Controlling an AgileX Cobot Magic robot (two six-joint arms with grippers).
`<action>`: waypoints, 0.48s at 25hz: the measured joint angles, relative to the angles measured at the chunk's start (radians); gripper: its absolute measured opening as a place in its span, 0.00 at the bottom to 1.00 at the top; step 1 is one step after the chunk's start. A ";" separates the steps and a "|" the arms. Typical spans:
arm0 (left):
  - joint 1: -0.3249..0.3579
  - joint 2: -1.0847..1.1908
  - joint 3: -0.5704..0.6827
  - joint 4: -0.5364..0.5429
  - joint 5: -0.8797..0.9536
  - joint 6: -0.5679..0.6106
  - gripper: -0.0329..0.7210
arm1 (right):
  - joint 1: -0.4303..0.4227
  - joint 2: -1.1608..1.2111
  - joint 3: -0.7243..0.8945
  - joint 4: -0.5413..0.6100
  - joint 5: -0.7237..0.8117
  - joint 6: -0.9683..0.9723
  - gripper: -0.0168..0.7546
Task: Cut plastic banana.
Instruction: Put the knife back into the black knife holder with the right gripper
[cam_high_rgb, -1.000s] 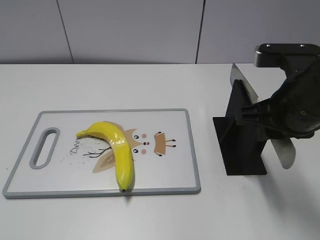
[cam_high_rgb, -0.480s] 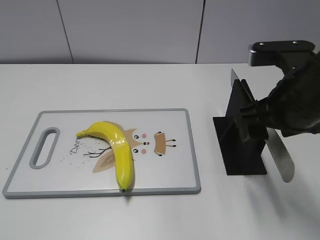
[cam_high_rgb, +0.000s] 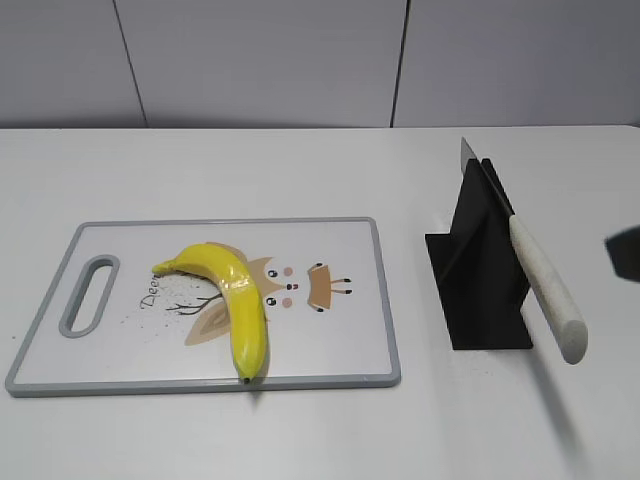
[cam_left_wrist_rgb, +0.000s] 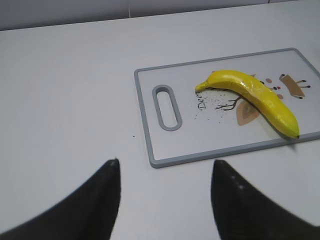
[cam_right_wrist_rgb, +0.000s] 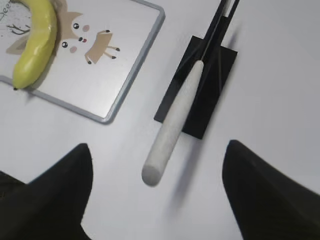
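Note:
The plastic banana (cam_high_rgb: 236, 300) lies whole on a white cutting board (cam_high_rgb: 330, 360) with a grey rim and a deer drawing. It also shows in the left wrist view (cam_left_wrist_rgb: 257, 97) and the right wrist view (cam_right_wrist_rgb: 34, 37). A knife with a white handle (cam_high_rgb: 545, 290) rests slanted in a black stand (cam_high_rgb: 480, 270); the right wrist view shows the knife handle (cam_right_wrist_rgb: 172, 125) too. My right gripper (cam_right_wrist_rgb: 157, 170) is open and empty, just behind the handle's end. My left gripper (cam_left_wrist_rgb: 165, 172) is open and empty over the table, left of the board.
The board (cam_left_wrist_rgb: 150, 120) has a handle slot (cam_left_wrist_rgb: 166, 106) at its left end. A grey panelled wall stands behind the white table. A dark part of the right arm (cam_high_rgb: 627, 252) shows at the exterior view's right edge.
The right arm has pulled back to the right, almost out of the exterior view, uncovering the knife handle. The knife has settled a little lower in the stand; the stand, banana and board have not moved.

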 joint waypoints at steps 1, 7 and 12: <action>0.000 0.000 0.000 0.000 0.000 0.000 0.79 | 0.000 -0.053 0.025 0.000 0.017 -0.021 0.84; 0.000 0.000 0.000 0.000 0.000 0.000 0.79 | 0.000 -0.363 0.206 0.008 0.095 -0.062 0.82; 0.000 0.000 0.000 0.000 0.000 0.000 0.79 | 0.001 -0.594 0.269 0.011 0.167 -0.076 0.80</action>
